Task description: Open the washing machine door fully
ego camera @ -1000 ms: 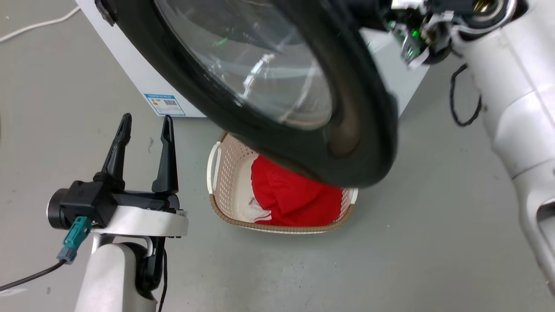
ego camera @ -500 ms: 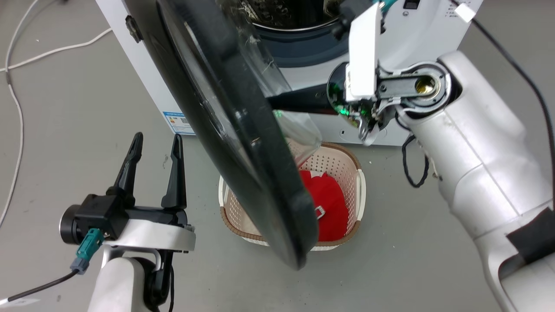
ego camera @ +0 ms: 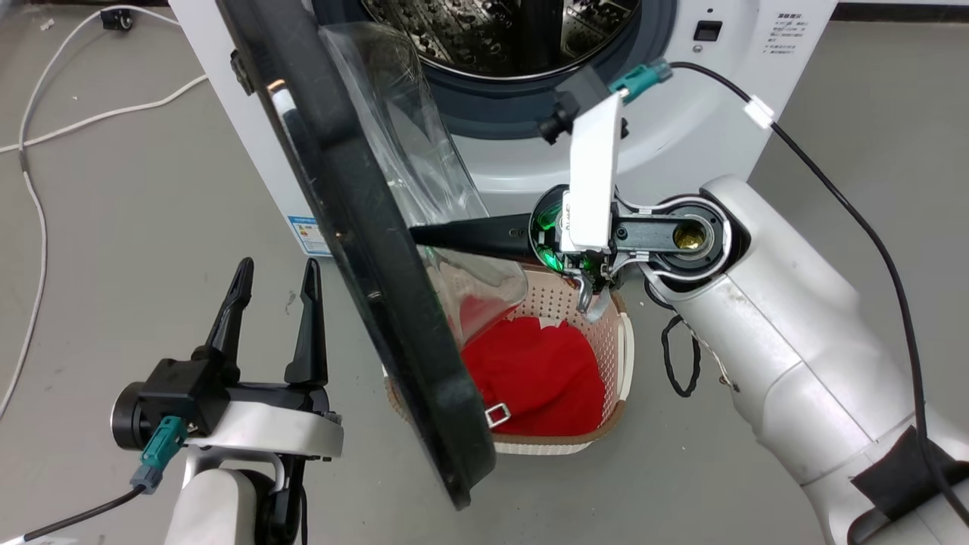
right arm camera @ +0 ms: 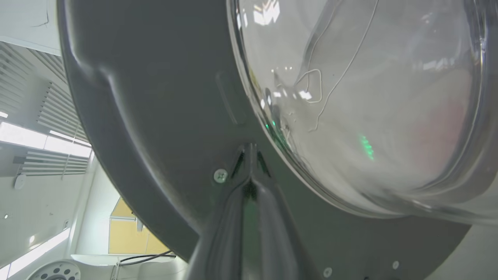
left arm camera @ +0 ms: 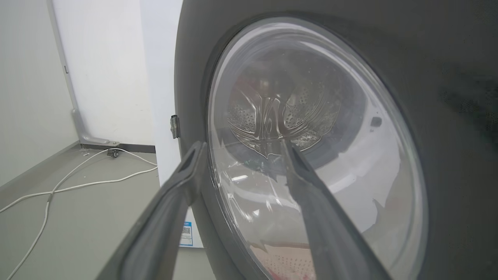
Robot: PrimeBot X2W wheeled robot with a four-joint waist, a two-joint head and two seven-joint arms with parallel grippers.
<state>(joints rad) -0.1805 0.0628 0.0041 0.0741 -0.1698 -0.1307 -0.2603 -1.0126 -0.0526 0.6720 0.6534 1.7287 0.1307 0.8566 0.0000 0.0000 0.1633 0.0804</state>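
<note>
Swinging out from washing machine (ego camera: pixel 681 144): washing machine door (ego camera: pixel 356 250) now edge-on to head cam vs 1 s ago, drum (ego camera: pixel 515 30) exposed. Est. ~halfway; more push needed.
R gripper (right arm camera: pixel 249 149): fingers pinched together, holding nothing, tips pressing door's inner face just beside glass bowl (right arm camera: pixel 369 97). L gripper (ego camera: pixel 276 265): fingers spread, idle on door's outer side, no contact.

Bright, even light; glare on door (right arm camera: pixel 272 116)
</note>
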